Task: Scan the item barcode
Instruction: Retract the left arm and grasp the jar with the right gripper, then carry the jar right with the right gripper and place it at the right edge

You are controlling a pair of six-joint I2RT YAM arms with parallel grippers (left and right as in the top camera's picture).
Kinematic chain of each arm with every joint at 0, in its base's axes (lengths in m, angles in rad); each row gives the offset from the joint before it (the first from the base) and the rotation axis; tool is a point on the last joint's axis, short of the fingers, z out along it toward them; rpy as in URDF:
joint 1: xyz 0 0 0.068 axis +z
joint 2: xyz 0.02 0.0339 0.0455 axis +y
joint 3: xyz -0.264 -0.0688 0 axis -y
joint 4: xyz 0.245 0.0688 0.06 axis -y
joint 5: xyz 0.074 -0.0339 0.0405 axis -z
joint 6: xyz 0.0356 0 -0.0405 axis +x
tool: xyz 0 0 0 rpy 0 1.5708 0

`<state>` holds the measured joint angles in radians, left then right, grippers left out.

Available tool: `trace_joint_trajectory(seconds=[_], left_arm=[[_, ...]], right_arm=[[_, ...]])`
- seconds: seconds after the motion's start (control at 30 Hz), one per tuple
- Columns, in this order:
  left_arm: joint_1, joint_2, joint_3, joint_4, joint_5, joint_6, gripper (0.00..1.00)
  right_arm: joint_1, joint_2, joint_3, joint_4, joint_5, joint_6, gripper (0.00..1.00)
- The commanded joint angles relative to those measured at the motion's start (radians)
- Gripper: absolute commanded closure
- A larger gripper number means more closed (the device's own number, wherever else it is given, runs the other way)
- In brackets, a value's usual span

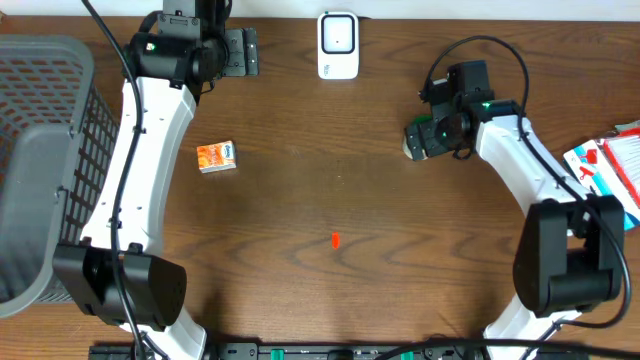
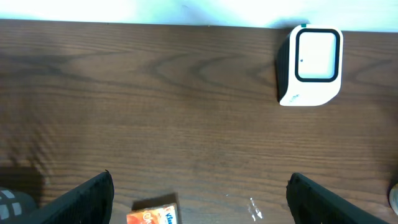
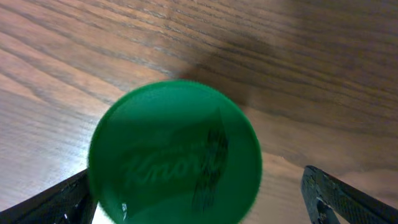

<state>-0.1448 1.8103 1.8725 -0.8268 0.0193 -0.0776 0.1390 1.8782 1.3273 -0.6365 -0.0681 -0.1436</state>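
Right gripper (image 3: 202,200) spread wide over green lid (image 3: 174,155)

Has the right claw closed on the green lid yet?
No, the right claw stands wide open, its fingers spread to either side of the green lid.

In the right wrist view I read "Knorr", embossed in flowing script across the top of the round green lid (image 3: 174,152). The small orange box (image 1: 217,157), lying left of centre, bore blue print too small for me to read.
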Motion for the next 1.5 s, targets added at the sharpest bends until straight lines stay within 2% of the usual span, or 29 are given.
trace_joint_trajectory(seconds=[0.0,0.1,0.2,0.43,0.57,0.7,0.87,1.03,1.3,1.47], left_arm=[[0.005,-0.001,-0.004,-0.002,-0.013,0.025,0.12],[0.011,0.002,-0.004,-0.002,-0.018,0.036,0.12],[0.023,0.004,-0.004,-0.002,-0.049,0.035,0.12],[0.065,0.035,-0.006,-0.030,-0.061,0.035,0.12],[0.084,0.081,-0.006,-0.076,-0.061,0.035,0.12],[0.085,0.130,-0.006,-0.120,-0.061,0.035,0.12],[0.085,0.157,-0.006,-0.131,-0.056,0.035,0.12],[0.084,0.158,-0.007,-0.132,0.041,0.035,0.12],[0.080,0.158,-0.061,-0.142,0.040,0.035,0.12],[0.081,0.158,-0.133,-0.130,0.040,0.034,0.12]], right_arm=[[0.012,0.034,0.000,0.016,0.014,-0.031,0.01],[0.019,0.039,0.000,0.025,0.007,-0.054,0.03],[0.029,0.039,0.000,0.042,0.007,-0.076,0.13],[0.033,0.039,0.000,0.066,0.007,-0.074,0.25],[0.033,0.039,0.000,0.072,0.008,-0.068,0.45],[0.031,0.039,0.000,0.077,0.008,-0.051,0.53],[0.023,0.019,0.000,0.068,0.027,-0.035,0.55],[-0.023,-0.045,0.000,0.066,0.068,-0.024,0.57],[-0.203,-0.199,0.000,0.066,0.079,-0.026,0.53],[-0.319,-0.230,0.000,0.065,0.079,-0.026,0.53]])
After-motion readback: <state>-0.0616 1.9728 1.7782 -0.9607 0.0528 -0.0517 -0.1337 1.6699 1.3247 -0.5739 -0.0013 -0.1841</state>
